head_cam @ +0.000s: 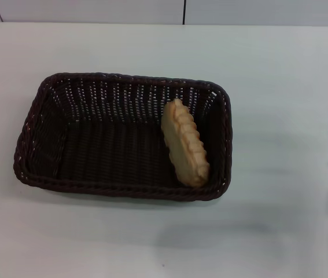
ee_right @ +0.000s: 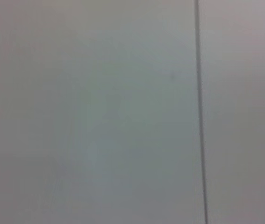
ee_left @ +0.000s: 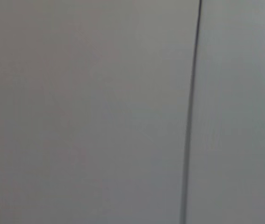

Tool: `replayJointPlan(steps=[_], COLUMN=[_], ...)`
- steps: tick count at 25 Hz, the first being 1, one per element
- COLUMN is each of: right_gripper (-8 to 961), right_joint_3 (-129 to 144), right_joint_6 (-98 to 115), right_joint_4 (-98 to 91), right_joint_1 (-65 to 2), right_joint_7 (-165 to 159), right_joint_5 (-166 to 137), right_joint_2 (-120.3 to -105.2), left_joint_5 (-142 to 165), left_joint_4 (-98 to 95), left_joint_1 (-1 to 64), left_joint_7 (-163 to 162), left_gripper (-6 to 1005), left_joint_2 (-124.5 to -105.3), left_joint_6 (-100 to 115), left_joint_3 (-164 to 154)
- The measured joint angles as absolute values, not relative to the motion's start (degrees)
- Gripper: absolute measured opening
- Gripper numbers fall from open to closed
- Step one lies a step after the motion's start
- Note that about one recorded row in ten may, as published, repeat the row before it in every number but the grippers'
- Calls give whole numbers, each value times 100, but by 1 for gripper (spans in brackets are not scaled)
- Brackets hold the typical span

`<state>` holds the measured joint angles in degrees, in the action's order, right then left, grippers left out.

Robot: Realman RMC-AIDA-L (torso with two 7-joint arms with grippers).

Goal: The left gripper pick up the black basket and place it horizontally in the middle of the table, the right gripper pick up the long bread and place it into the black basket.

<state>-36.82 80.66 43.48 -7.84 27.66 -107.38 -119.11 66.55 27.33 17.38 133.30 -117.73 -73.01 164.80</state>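
The black basket (head_cam: 36, 121) lies lengthwise across the middle of the white table (head_cam: 285, 87) in the head view. Inside it, at its right end, the long bread (head_cam: 185, 143) rests on its side, leaning against the right wall with its ridged top facing right. Neither gripper shows in the head view. Both wrist views show only a plain grey panel with a thin dark seam, and no fingers.
A grey wall with dark seams (head_cam: 184, 11) runs behind the table's far edge. Bare white tabletop surrounds the basket on all sides.
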Motion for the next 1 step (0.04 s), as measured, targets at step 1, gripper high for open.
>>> replayJointPlan(steps=[1], right_gripper=[611], right_joint_3=[-3700], right_joint_6=[8071], right_joint_4=[4005], right_joint_1=[-943], right_joint_7=[2383], right_joint_5=[-10613], right_joint_2=[-11911], left_joint_5=[6584], left_joint_4=[2618], left_joint_1=[1722], left_joint_7=[13522], left_gripper=[515], left_joint_2=[-11774], left_joint_6=[-7288], left_joint_3=[16499])
